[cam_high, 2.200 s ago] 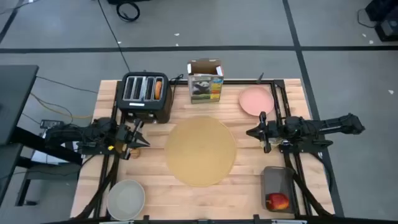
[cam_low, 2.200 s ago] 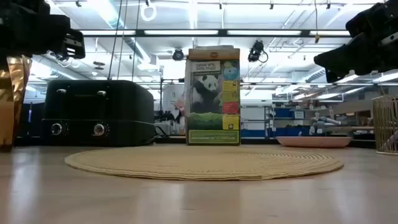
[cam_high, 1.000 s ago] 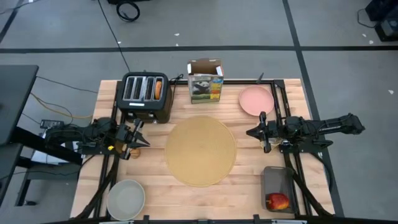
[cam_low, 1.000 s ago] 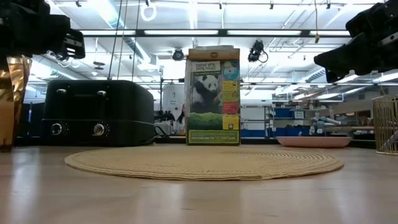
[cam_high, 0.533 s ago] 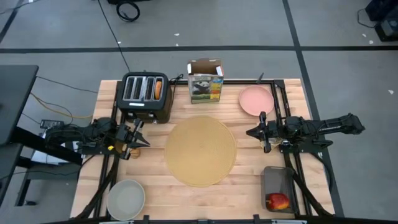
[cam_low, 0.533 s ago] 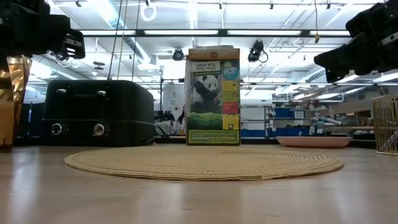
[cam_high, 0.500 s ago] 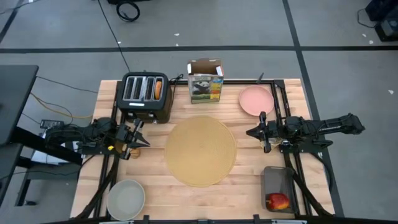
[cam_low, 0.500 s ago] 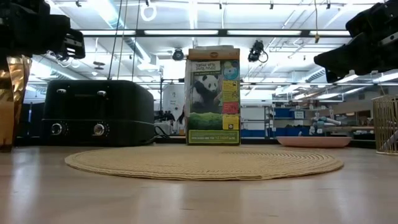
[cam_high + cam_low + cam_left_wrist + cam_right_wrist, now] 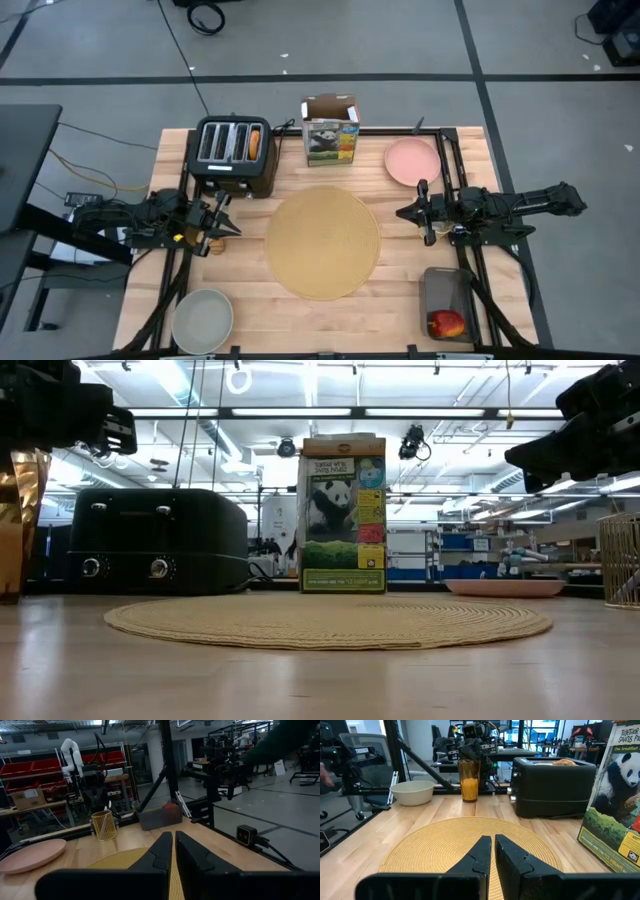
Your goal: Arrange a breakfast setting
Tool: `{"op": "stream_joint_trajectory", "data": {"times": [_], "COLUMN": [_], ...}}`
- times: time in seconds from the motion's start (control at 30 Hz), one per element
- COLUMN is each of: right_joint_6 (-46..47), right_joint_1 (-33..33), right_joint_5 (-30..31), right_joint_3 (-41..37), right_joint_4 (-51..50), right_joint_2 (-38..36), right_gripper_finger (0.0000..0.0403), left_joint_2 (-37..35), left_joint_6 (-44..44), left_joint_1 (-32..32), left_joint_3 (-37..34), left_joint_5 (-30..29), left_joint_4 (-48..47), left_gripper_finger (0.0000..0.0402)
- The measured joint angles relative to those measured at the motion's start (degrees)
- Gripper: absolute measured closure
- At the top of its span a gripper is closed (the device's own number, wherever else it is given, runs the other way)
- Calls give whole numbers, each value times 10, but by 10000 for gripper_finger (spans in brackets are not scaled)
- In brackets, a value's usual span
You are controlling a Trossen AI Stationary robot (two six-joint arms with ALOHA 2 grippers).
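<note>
I'm holding my left gripper (image 9: 222,219) above the table's (image 9: 400,290) left side, fingers pressed together, gripping nothing. The cup (image 9: 207,240) is standing right beside it, just under the fingertips in the high view. The toaster (image 9: 232,153) is sitting a bit beyond that hand, with the bread (image 9: 255,143) poking out of one slot. The bowl (image 9: 204,320) is lying well off to the near side of that hand, at the table corner.

I'm holding my right gripper (image 9: 405,212) over the right side, fingers (image 9: 479,851) closed too, nothing in them. The placemat (image 9: 322,242) is lying between my two hands, both grippers pointing in at it, nothing on it. The plate (image 9: 412,161) is sitting near my right hand, on its far side, at the back of the table. The cereal box (image 9: 331,130) is standing upright behind the mat, between toaster and plate. The apple (image 9: 446,323) is lying in a grey tray (image 9: 448,287) to the near side of my right arm. Left wrist view is showing a wire holder (image 9: 104,824) beside that tray.
</note>
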Motion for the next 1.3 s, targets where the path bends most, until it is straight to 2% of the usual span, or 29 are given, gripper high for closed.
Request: {"op": "stream_joint_trajectory", "data": {"times": [0.17,0.3,0.37,0.47,0.5,0.63,0.77,0.9,1.0,1.1,1.3], "right_joint_6": [0,0,0,1,1,1,0,-1,-1,7,125], "right_joint_1": [0,0,0,0,0,0,0,0,0,0,0], "right_joint_5": [9,14,15,15,16,16,16,16,17,17,22], "right_joint_3": [0,0,0,0,0,0,0,0,0,0,0], "right_joint_4": [5,5,8,17,21,27,30,32,45,92,219], "right_joint_2": [0,0,0,0,0,0,0,0,0,0,0], "right_gripper_finger": [368,368,368,368,368,368,368,368,368,368,368], "left_joint_2": [0,0,0,0,0,32,159,320,424,510,645], "left_joint_6": [0,-24,-44,-92,-94,-52,-17,-33,-87,-179,-331], "left_joint_1": [0,0,0,0,1,-1,-13,-44,-68,-95,-138], "left_joint_3": [0,0,0,0,1,59,172,312,413,522,730], "left_joint_5": [0,-11,-65,-188,-212,-261,-234,-205,-213,-250,-270], "left_joint_4": [32,138,197,295,314,292,237,148,27,-94,-349], "left_gripper_finger": [372,372,372,372,372,376,387,392,393,394,394]}}
